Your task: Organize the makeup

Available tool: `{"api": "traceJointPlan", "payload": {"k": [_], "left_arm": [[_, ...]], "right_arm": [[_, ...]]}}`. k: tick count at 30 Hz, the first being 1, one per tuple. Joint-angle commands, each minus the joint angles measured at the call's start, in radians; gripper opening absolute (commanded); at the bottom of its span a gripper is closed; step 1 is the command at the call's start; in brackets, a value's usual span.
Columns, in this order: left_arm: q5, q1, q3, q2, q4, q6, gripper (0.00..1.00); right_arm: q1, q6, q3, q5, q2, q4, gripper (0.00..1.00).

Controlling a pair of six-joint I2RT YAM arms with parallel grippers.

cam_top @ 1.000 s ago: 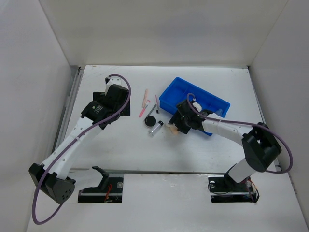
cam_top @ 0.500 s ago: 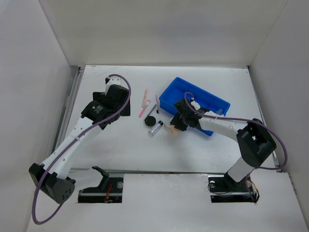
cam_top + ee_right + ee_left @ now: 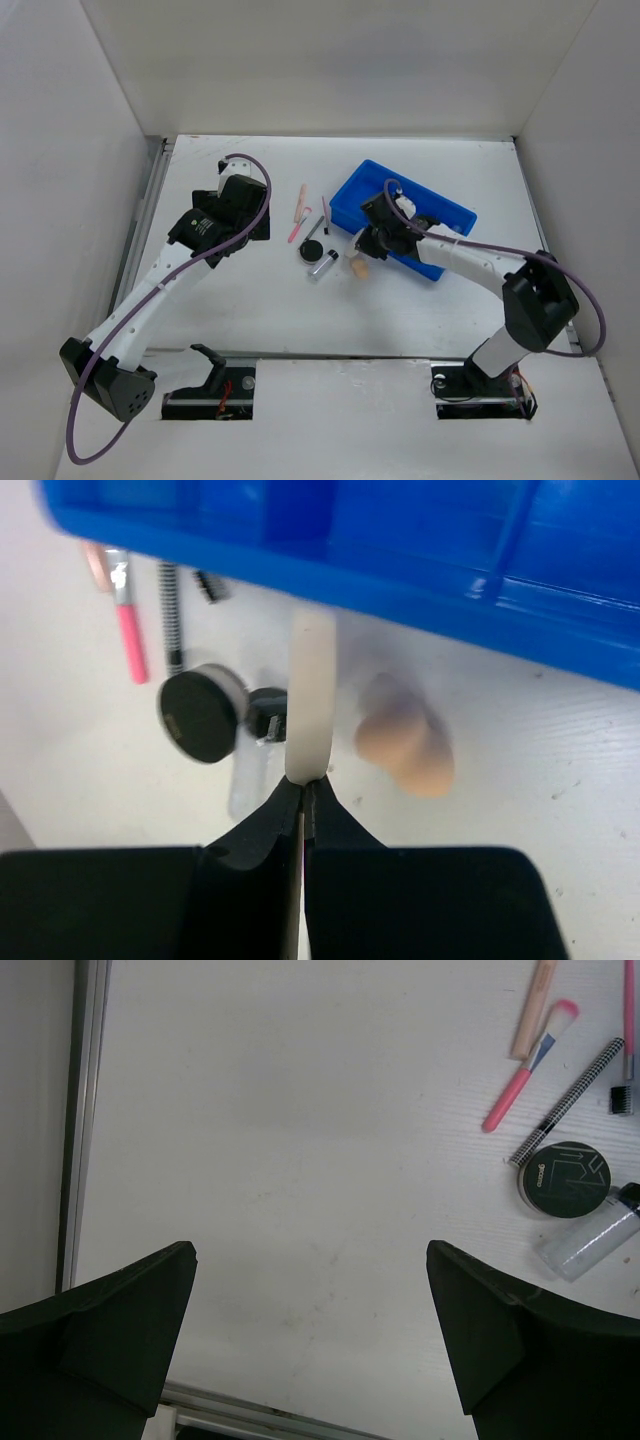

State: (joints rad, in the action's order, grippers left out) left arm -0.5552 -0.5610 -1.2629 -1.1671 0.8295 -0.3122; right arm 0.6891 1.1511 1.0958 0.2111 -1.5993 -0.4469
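Slippage threatens: the right pincer (image 3: 303, 783) clenches only the end of a pale strip (image 3: 312, 680), which could twist free or catch the tray (image 3: 400, 565) wall beyond. Sponge (image 3: 405, 745) and compact (image 3: 198, 715) lie on the tabletop (image 3: 560, 780) short of the tray. Left pincer (image 3: 310, 1250) hangs released. A second ago the right jaws stood apart, nearer the sponge.

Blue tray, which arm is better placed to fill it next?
Right. The right pincer is shut on a pale stick beside the blue tray; the left pincer hangs open, empty, farther away.
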Motion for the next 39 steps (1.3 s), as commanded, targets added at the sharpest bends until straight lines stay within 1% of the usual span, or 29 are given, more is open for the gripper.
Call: {"api": "traceJointPlan", "payload": {"k": [1,4,5,8,9,11,12,16,18,19,23,26,39], "left_arm": [[-0.029,0.001,0.008,0.021,-0.001,0.010,1.00],[-0.038,0.001,0.008,0.021,-0.001,0.010,1.00],[-0.038,0.001,0.008,0.021,-0.001,0.010,1.00],[-0.038,0.001,-0.001,0.021,-0.001,0.010,1.00],[-0.038,0.001,-0.001,0.021,-0.001,0.010,1.00],[-0.038,0.001,-0.001,0.021,-0.001,0.010,1.00],[-0.038,0.001,-0.001,0.021,-0.001,0.010,1.00],[-0.029,0.001,-0.010,0.021,-0.001,0.010,1.00],[-0.029,0.001,-0.010,0.021,-0.001,0.010,1.00],[-0.029,0.001,-0.010,0.021,-0.001,0.010,1.00],[-0.029,0.001,-0.010,0.021,-0.001,0.010,1.00],[-0.020,0.001,-0.010,0.011,-0.001,0.010,1.00],[-0.029,0.001,-0.020,-0.017,-0.001,0.019,1.00]], "right_arm": [[0.044,-0.043,0.101,0.020,0.076,-0.038,0.00],[0.082,-0.054,0.193,0.068,0.120,-0.120,0.00],[0.093,-0.054,0.219,0.108,0.136,-0.139,0.00],[0.093,-0.054,0.228,0.178,0.208,-0.188,0.00],[0.069,-0.054,0.228,0.229,0.223,-0.199,0.00],[0.027,-0.068,0.228,0.248,0.251,-0.232,0.00],[-0.032,-0.068,0.216,0.248,0.251,-0.233,0.00],[-0.161,-0.138,0.159,0.226,0.291,-0.208,0.00],[-0.218,-0.165,0.138,0.205,0.291,-0.190,0.00],[-0.270,-0.174,0.118,0.185,0.291,-0.190,0.00],[-0.364,-0.218,0.087,0.122,0.259,-0.124,0.00],[-0.402,-0.244,0.078,0.076,0.216,-0.095,0.00],[-0.402,-0.283,0.056,0.013,0.091,-0.018,0.00]]}}
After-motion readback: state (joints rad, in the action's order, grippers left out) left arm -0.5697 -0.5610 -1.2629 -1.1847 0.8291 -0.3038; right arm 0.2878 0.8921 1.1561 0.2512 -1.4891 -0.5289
